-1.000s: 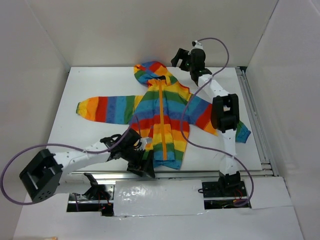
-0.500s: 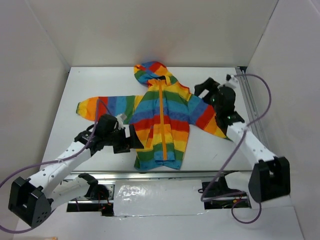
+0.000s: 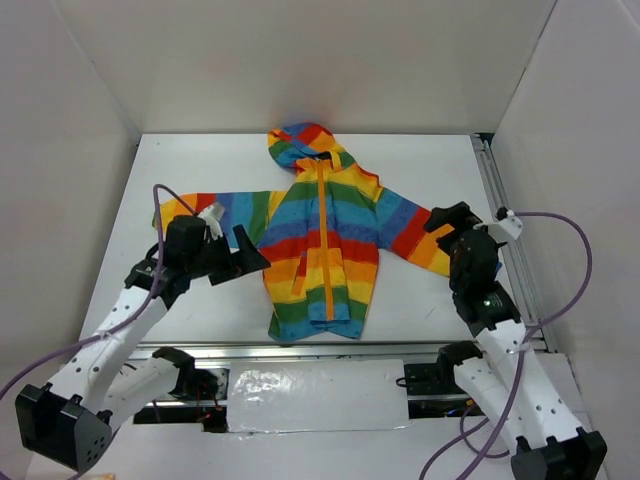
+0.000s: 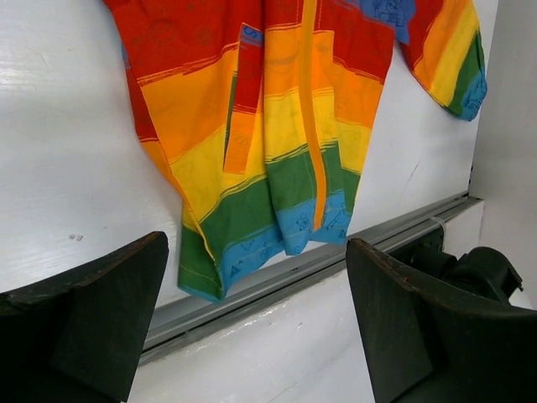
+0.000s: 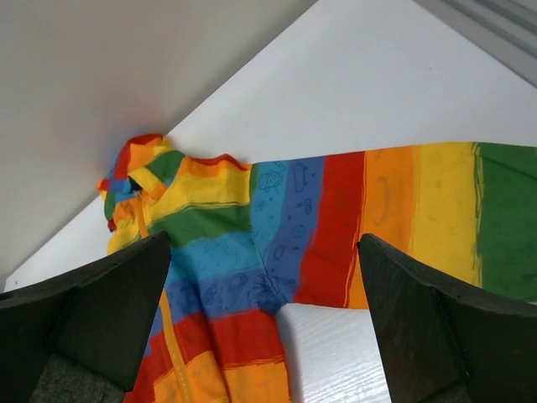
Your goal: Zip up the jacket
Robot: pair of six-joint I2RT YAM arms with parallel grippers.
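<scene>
Jacket (image 3: 325,240) lies flat on its back mid-table, hood (image 3: 300,140) at the far end, hem (image 3: 320,325) at the near edge, sleeves spread left and right. Zipper (image 3: 326,250) runs far-to-near down the centre line, so any pull goes away from the arm bases, toward the hood. From above the two fronts look joined along the whole strip. The slider is too small to find, so I can't tell how far up it is closed.

Left gripper (image 3: 252,255) sits just beside the jacket's left flank, pointing right at it, well above the table (image 3: 200,160). Its fingers are spread wide with nothing between them; the left wrist view shows the hem and the lower zipper end ahead, slightly right of centre. Right gripper (image 3: 447,216) hangs over the right sleeve (image 3: 415,230), also spread wide and empty, looking along the sleeve toward the hood.

My read: the left one is nearer the zipper's bottom end, the right one nearer the collar.

Surface is smooth white board, so thin fabric will likely slide and bunch unless the hem is pinned. White walls close on three sides, and a metal rail (image 3: 400,350) runs just past the hem.
</scene>
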